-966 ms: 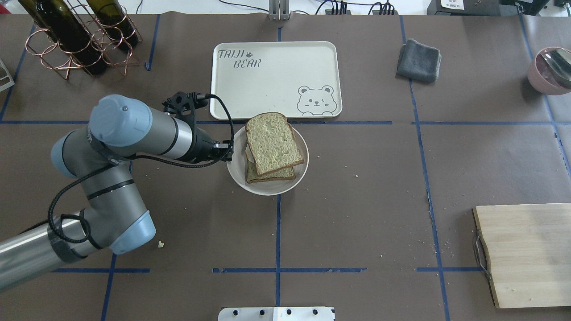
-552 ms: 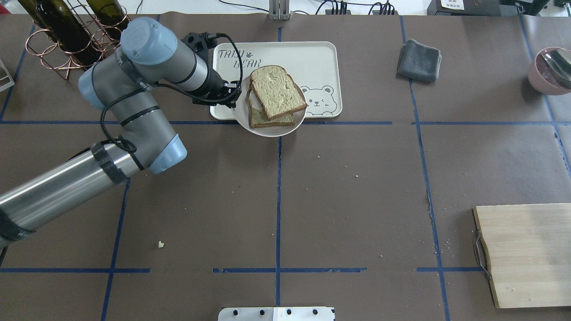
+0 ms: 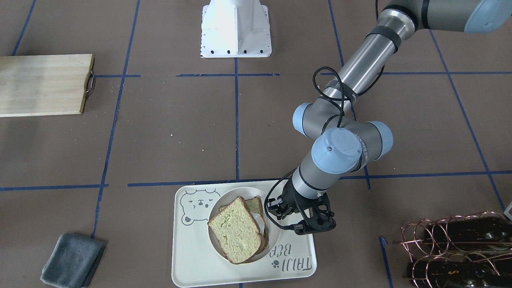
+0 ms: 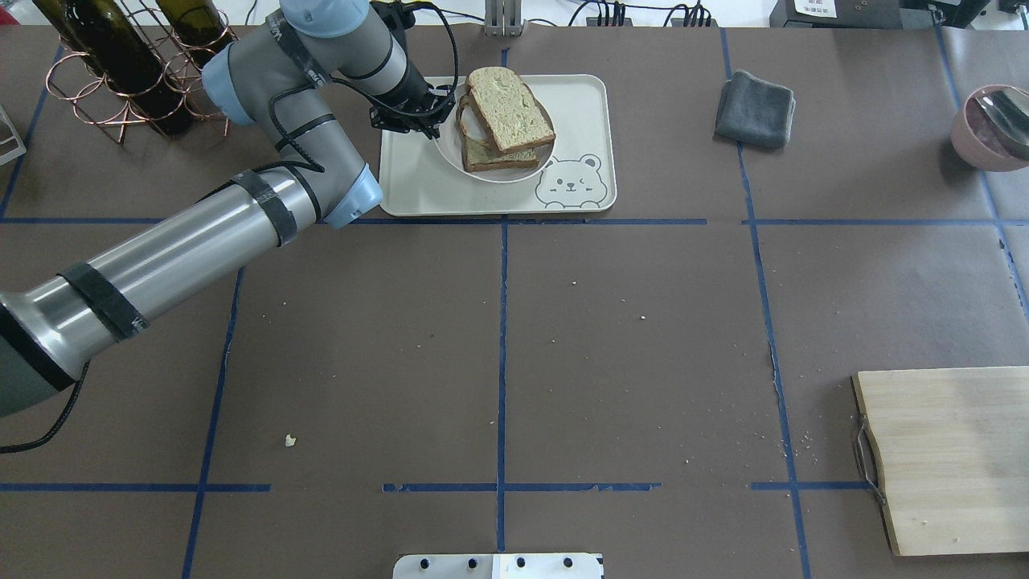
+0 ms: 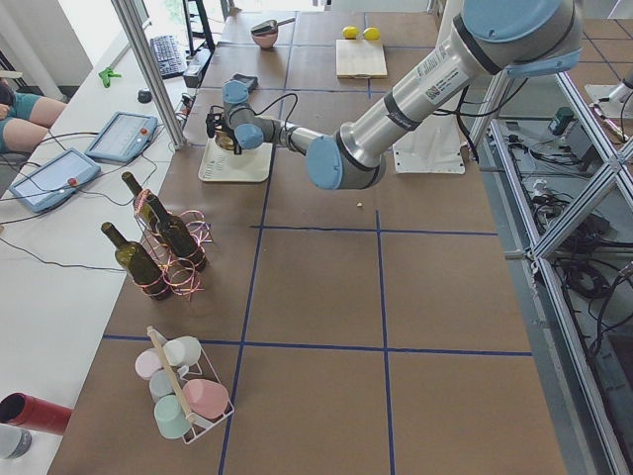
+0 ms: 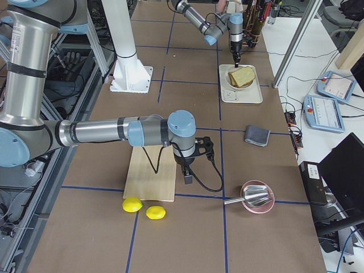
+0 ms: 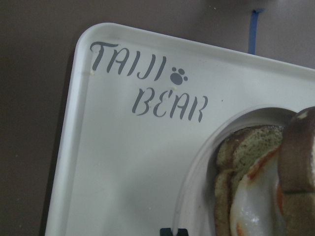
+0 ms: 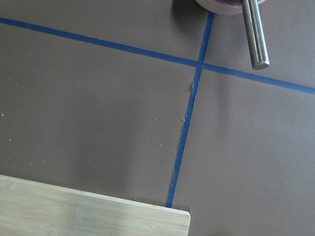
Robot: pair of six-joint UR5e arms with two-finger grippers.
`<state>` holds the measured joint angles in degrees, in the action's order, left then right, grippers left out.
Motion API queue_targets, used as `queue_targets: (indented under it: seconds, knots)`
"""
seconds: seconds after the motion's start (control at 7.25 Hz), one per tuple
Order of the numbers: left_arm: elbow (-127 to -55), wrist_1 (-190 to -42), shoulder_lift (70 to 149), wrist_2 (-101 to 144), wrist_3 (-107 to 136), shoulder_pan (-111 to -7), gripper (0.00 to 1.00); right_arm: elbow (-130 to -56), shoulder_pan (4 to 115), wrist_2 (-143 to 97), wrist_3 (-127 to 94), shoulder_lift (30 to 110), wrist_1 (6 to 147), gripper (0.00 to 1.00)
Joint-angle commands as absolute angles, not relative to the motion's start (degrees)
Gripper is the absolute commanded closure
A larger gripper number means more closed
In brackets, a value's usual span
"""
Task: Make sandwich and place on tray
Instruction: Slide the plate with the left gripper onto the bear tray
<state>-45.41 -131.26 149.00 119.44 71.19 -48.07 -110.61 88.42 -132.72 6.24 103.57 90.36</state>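
I see the sandwich [image 4: 508,108] lying in the bowl [image 4: 492,176], and the bowl is inside the tray [image 4: 418,193], with my left gripper [image 4: 439,108] at the bowl's left rim. The cloth [image 4: 755,109] lies right of the tray, the bottle rack [image 4: 137,76] is at its left, and the cutting board [image 4: 949,458] is in the near right corner.

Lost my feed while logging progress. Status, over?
Left claw shut on bowl rim. Sandwich in bowl, over tray; touchdown unclear. Right claw beside cutting board, state unclear. Grey cloth apart from tray.

Cream tray [image 4: 418,191] with grey print, greenish-tan bread [image 4: 510,108] with dark-brown crust
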Motion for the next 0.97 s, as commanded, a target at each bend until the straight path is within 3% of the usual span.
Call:
queue_targets:
  seconds: [0.0, 0.14, 0.41, 0.55, 0.83]
  knots:
    - [-42.19, -133.15, 150.73, 119.44, 71.11, -48.08, 0.55, -110.65, 88.42, -132.71, 6.24, 103.54, 90.35, 0.0]
    - [-42.27, -133.15, 150.73, 119.44, 70.84, -48.08, 0.01, -110.65, 88.42, -132.71, 6.15, 103.54, 90.44, 0.0]
    - [-43.93, -132.89, 150.56, 119.44, 68.22, -48.6, 0.0, -110.65, 88.42, -132.8, 5.72, 103.45, 90.44, 0.0]
    - [-51.52, -130.54, 147.25, 119.97, 67.68, -49.21, 0.0, -110.57, 88.33, -132.89, 5.36, 103.45, 90.35, 0.0]
    - [-81.49, -118.37, 129.91, 121.8, 64.19, -49.04, 0.0, -110.22, 88.33, -132.89, 5.54, 103.45, 90.26, 0.0]
